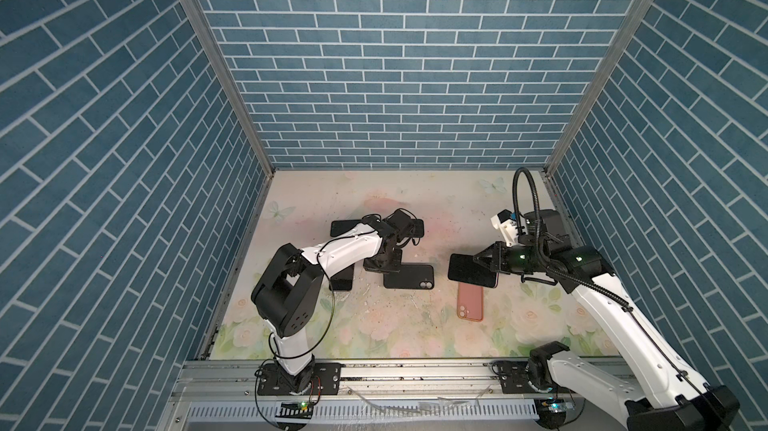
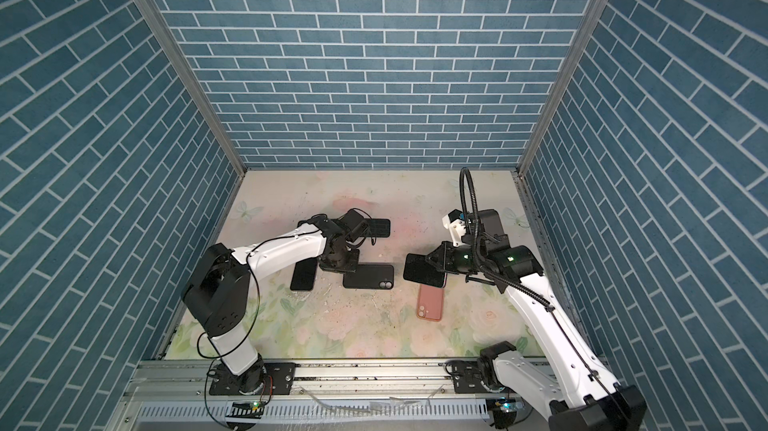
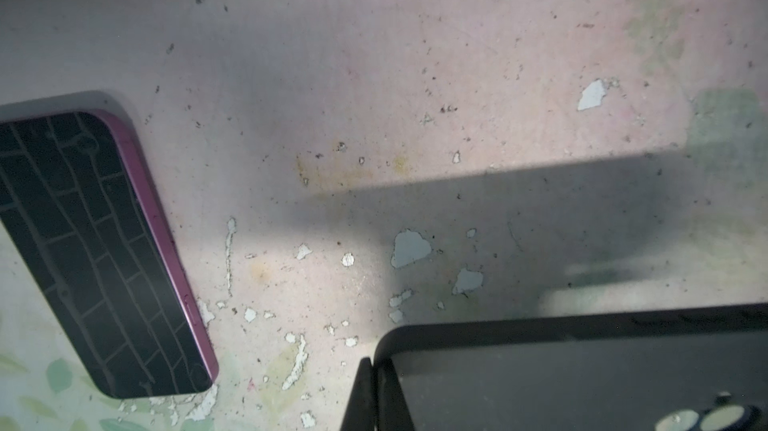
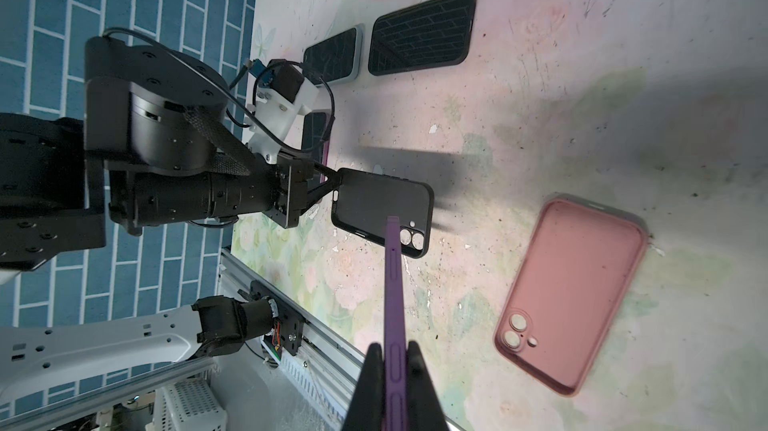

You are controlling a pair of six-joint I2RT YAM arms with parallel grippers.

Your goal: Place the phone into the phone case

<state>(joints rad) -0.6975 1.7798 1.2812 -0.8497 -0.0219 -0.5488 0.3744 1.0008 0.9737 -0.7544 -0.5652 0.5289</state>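
Now: phone and case each gripped, not yet joined

Right gripper (image 1: 484, 264): fingers pressed onto the flat purple phone (image 1: 469, 270) with a dark glass screen, pinching it at one short end. In both top views the screen faces up. The phone is off the floral-print mat (image 1: 374, 325), over the far end of a salmon-pink soft phone case (image 1: 470, 304). That case lies open side up on the mat, camera cut-out towards the front rail. The right wrist view sees the purple phone (image 4: 394, 283) edge-on, side buttons showing, clamped between the two dark fingers.

Left gripper (image 4: 334, 185): closed on the short end of the matte black phone case (image 4: 384, 204), the end away from the camera cut-out. The case's open side faces up. In the right wrist view its shadow falls on the mat beside it.

Phone and black phone case (image 1: 411, 276) point at each other end to end. They are near, with a gap of bare mat between them, not touching.

A second dark-screened phone with a purple frame (image 3: 95, 250) lies flat on the mat under the left arm. The mat surface is chipped and speckled.
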